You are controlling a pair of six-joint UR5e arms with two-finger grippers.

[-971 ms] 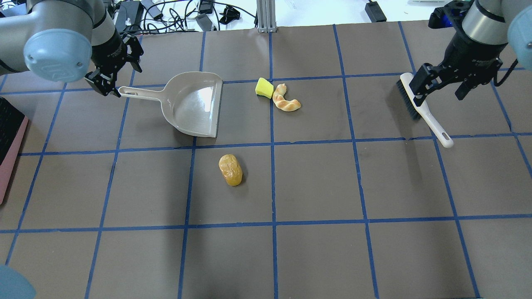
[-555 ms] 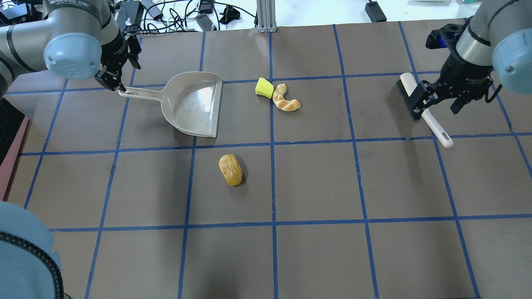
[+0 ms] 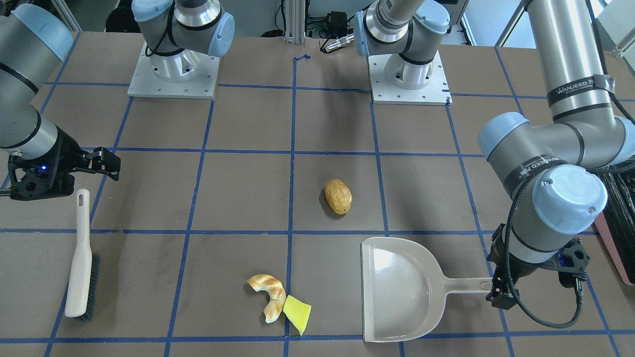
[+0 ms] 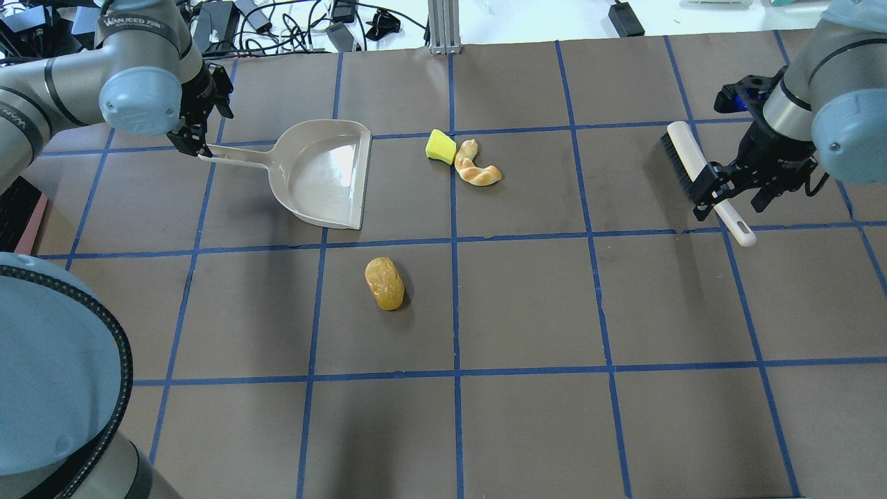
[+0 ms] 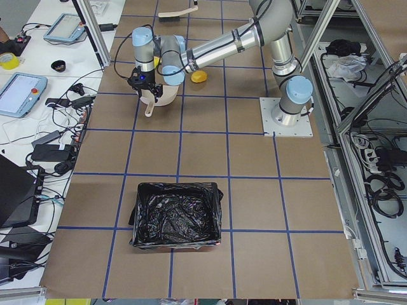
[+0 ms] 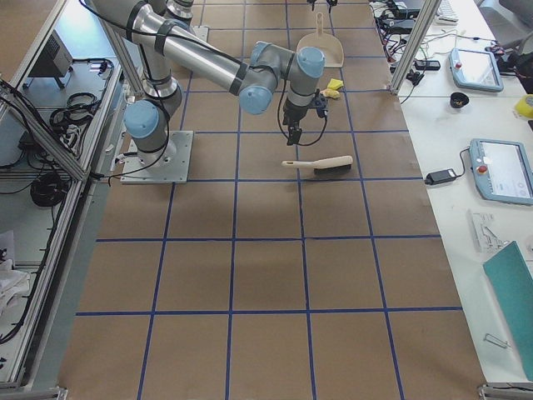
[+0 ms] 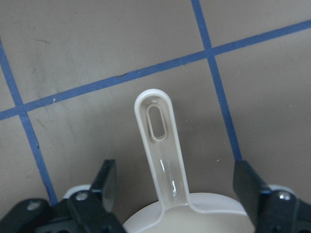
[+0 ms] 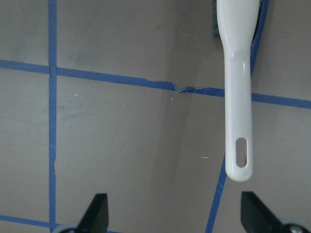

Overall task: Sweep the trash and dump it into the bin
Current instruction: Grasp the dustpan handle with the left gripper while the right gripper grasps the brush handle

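The beige dustpan (image 4: 326, 173) lies flat, its handle (image 7: 163, 155) pointing toward my left gripper (image 4: 196, 138). That gripper is open, its fingers (image 7: 104, 184) on either side of the handle without touching it. The white brush (image 4: 700, 173) lies at the right. My right gripper (image 4: 731, 197) is open above the brush handle (image 8: 237, 97), which sits toward its right finger. The brown potato lump (image 4: 384, 283) lies mid-table. The golden bread piece (image 4: 477, 168) touches the yellow-green wedge (image 4: 441, 146) just right of the dustpan's mouth. The bin (image 5: 177, 216), lined with black bag, stands far to the left.
The bin's pink side (image 4: 24, 222) shows at the overhead view's left edge. Cables and power bricks (image 4: 291, 24) lie beyond the table's far edge. Both arm bases (image 3: 171, 69) stand at the robot's side of the table.
Both grippers have come down lower. The left one moved right over the end of the dustpan handle. The right one moved from the brush head toward the handle end.
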